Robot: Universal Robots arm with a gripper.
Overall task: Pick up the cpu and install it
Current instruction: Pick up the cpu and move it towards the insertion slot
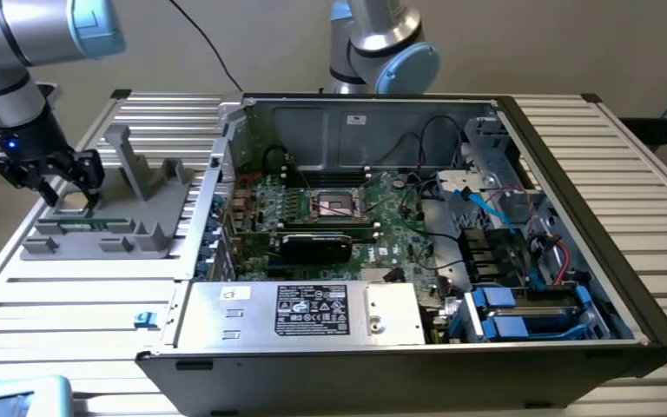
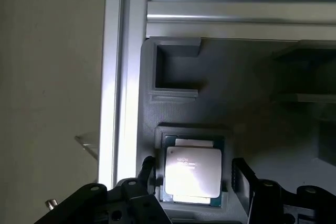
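The cpu [image 2: 193,174], a small square chip with a shiny silver top, lies flat in a pocket of the grey holder [image 2: 252,108]. My gripper [image 2: 194,178] is open just above it, with one black finger [image 2: 148,172] on each side of the chip and a gap between each finger and its edges. In the exterior view the gripper [image 1: 65,187] hangs over the grey holder [image 1: 114,230] at the exterior view's left, on the slatted table. The dark cpu socket [image 1: 336,203] with its metal frame sits on the motherboard inside the open computer case [image 1: 426,339].
A black expansion card [image 1: 313,246] lies just in front of the socket. Cables and blue drive bays [image 1: 507,313] fill the case's right side. A second arm [image 1: 380,52] stands behind the case. Upright grey posts [image 1: 136,165] rise from the holder beside the gripper.
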